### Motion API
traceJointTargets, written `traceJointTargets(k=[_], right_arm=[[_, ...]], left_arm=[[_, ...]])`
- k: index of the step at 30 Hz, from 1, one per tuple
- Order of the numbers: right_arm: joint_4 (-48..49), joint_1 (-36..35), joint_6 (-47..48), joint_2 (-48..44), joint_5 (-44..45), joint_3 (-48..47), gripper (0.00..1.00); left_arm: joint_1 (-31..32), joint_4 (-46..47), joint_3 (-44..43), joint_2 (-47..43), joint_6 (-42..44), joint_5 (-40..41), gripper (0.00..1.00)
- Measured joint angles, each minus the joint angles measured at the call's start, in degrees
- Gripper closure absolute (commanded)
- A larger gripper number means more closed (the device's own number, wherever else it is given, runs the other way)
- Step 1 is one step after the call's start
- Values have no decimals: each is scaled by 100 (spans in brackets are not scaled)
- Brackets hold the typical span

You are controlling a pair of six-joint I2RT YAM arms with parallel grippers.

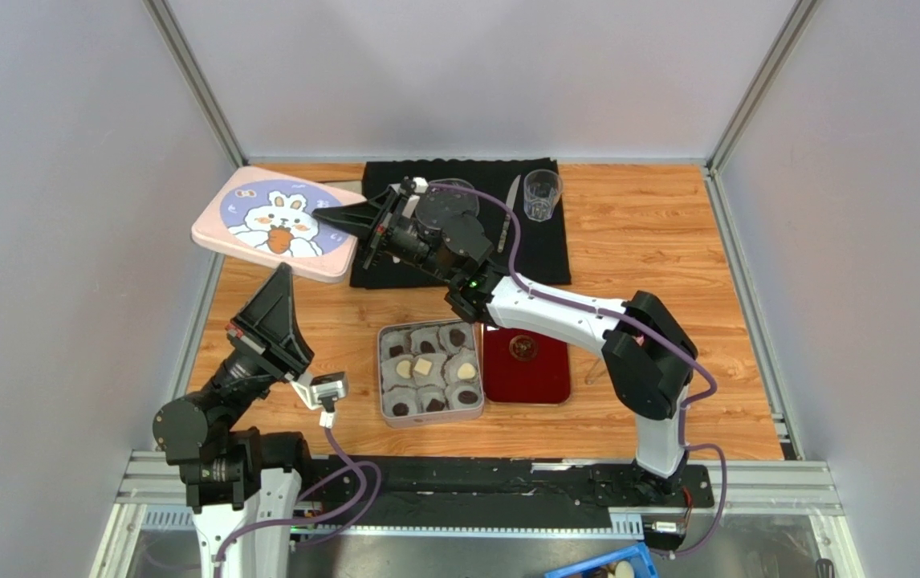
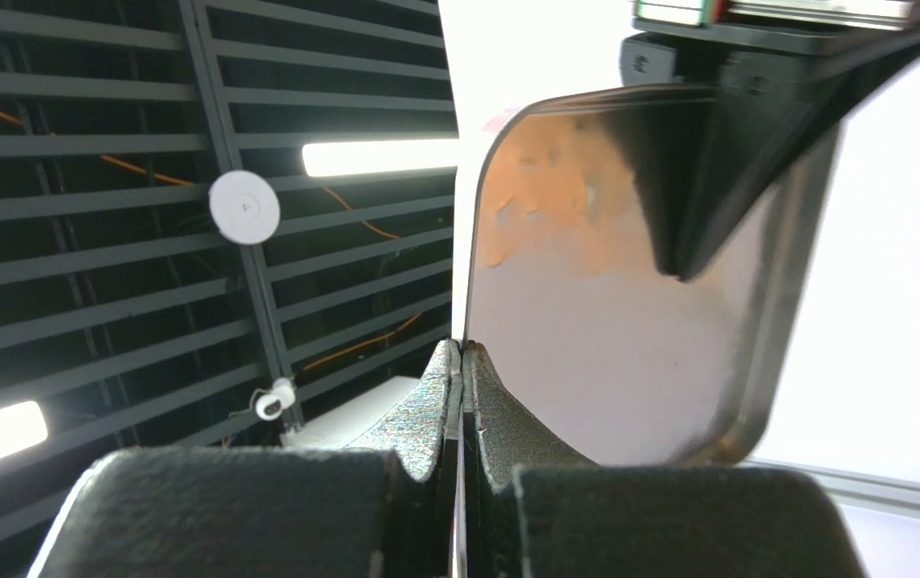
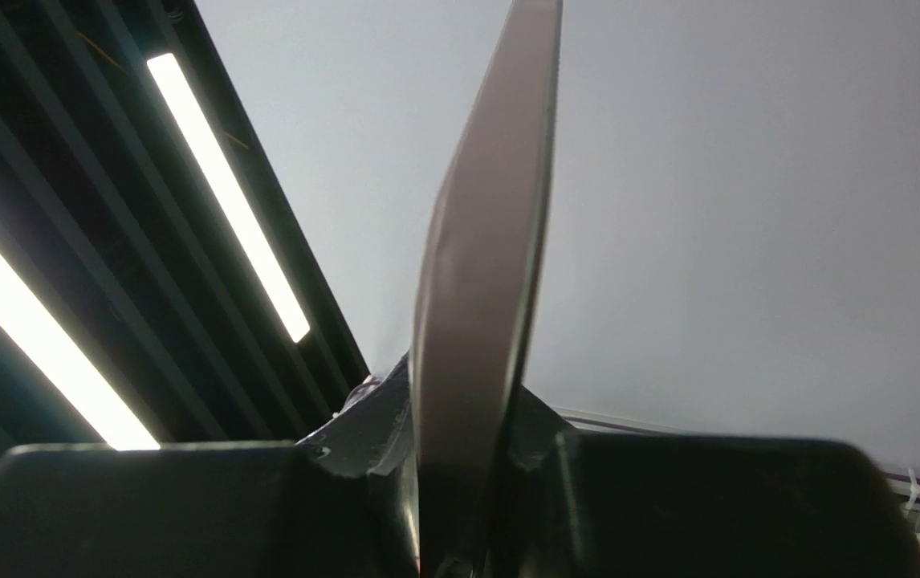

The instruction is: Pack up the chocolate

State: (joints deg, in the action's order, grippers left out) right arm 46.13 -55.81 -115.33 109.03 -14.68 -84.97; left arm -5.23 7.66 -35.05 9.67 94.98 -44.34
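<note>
Far left, the left gripper (image 1: 283,276) points up and away from its base. Its fingers are pressed together on nothing, tips just beside the near edge of the flat pink metal lid (image 1: 270,224) with a white rabbit printed on top. That lid hangs in the air, rabbit side up, long axis running left to right across the wooden table (image 1: 670,241); the left wrist view looks up at its shiny underside. On its right edge the right gripper (image 1: 330,217) is clamped, and the right wrist view shows the lid edge-on, pinched between the pads (image 3: 360,424).

Now centre: the square grey metal tin (image 1: 383,376) sits open, and the chocolate (image 1: 426,366) is in it. Three rows of three white paper cups (image 1: 402,369), dark and cream pieces face up, too rounded to point anywhere.

Just beside it on the right, a dark red square tin or lid has a round emblem in its middle.

My read: packing is nearly done, with only the lid yet to go on.
</note>
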Motion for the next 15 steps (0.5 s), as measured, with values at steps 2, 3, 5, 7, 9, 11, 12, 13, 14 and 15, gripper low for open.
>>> traceJointTargets(k=[2,3,5,7,9,11,12,13,14,15], right_arm=[[59,59,-22,-4,2,2,92],[55,85,-13,-7,-17,7,95],[28,153,17,-7,-39,11,98],[-24,229,52,-24,-92,11,98],[-153,356,133,-81,-157,-11,99],[-413,564,278,-162,-240,-144,99],[-525,671,339,-195,-275,-236,100],[-678,817,444,-258,-321,-356,100],[-765,935,549,-328,-348,-424,100],[-918,1099,697,-433,-398,-498,100]], left_arm=[[0,0,90,-33,90,0,65],[0,-22,116,-46,162,-17,51],[4,-98,127,-63,280,-50,12],[2,-149,129,-83,317,-44,10],[0,-192,131,-85,297,-26,10],[0,-208,133,-76,227,44,9],[0,-212,131,-59,149,101,9],[2,-245,114,-22,50,175,9],[2,-297,72,46,-52,256,9],[0,-393,0,142,-166,352,8]])
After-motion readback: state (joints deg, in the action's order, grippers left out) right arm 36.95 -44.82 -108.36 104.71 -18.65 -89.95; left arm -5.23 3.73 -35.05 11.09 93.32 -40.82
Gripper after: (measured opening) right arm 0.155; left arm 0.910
